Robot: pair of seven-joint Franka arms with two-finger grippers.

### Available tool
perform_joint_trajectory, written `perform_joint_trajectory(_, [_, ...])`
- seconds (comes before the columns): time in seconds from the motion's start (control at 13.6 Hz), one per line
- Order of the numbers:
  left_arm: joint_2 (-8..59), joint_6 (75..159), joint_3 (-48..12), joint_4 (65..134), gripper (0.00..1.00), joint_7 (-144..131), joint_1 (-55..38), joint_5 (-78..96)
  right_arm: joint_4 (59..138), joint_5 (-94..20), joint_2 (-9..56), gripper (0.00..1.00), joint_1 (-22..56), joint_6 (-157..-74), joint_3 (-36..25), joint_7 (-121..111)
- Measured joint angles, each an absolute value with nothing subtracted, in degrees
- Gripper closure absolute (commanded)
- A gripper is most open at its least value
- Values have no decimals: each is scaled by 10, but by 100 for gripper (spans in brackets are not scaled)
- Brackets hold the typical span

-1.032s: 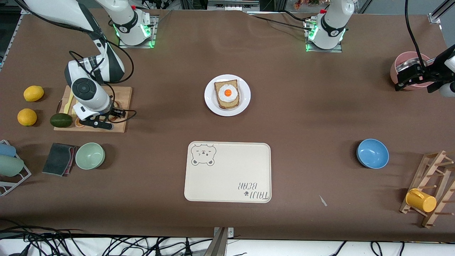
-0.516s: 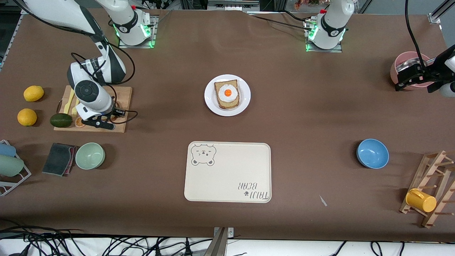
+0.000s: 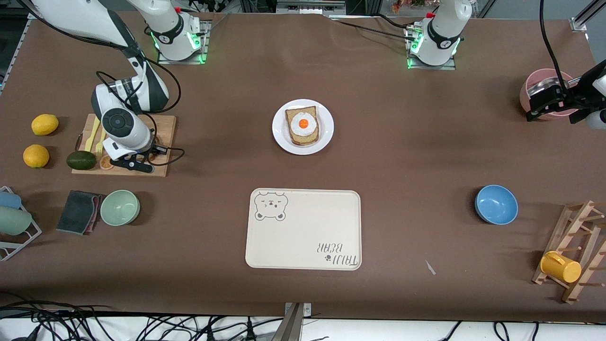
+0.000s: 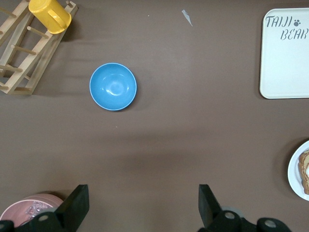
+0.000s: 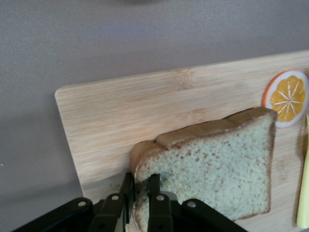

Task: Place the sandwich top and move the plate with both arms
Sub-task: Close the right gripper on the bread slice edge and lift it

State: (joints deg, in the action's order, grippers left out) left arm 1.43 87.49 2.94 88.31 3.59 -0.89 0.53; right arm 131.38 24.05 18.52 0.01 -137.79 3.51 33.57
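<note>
Cream tray (image 3: pixel 303 229) at lower centre is reading "TAIJI BEAR"; right gripper (image 5: pixel 141 193) is pinching the sandwich top (image 5: pixel 217 169) on the wooden board (image 5: pixel 120 125), frame's upper left; left gripper (image 4: pixel 140 205) is waiting wide open over the pink bowl (image 3: pixel 535 90), upper right.

On my front view the plate (image 3: pixel 303 127) sits at upper centre of the desk (image 3: pixel 407 156), with the tray (image 3: pixel 303 229) lower in frame, nearer the camera. At the frame's left I see the cutting board (image 3: pixel 161 137) toward the right arm's end, the sandwich top (image 5: pixel 217 169) lying on it with the right end effector (image 5: pixel 141 191) at its edge. At the right edge, the left end effector (image 3: pixel 544 102) hangs over the pink bowl (image 3: pixel 537 85).
</note>
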Motion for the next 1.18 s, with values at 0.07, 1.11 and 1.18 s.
perform_joint_trajectory(0.07, [14,875,30,884,0,36,-9,5,1314,240,185,100,0,-1378,35,338])
perform_joint_trajectory(1.11, [21,875,29,898,0,36,-9,5,1178,210,174,100,1,-1156,103,343])
perform_joint_trajectory(1.18, [22,875,29,899,0,36,-9,5,1145,186,173,100,2,-1113,117,344])
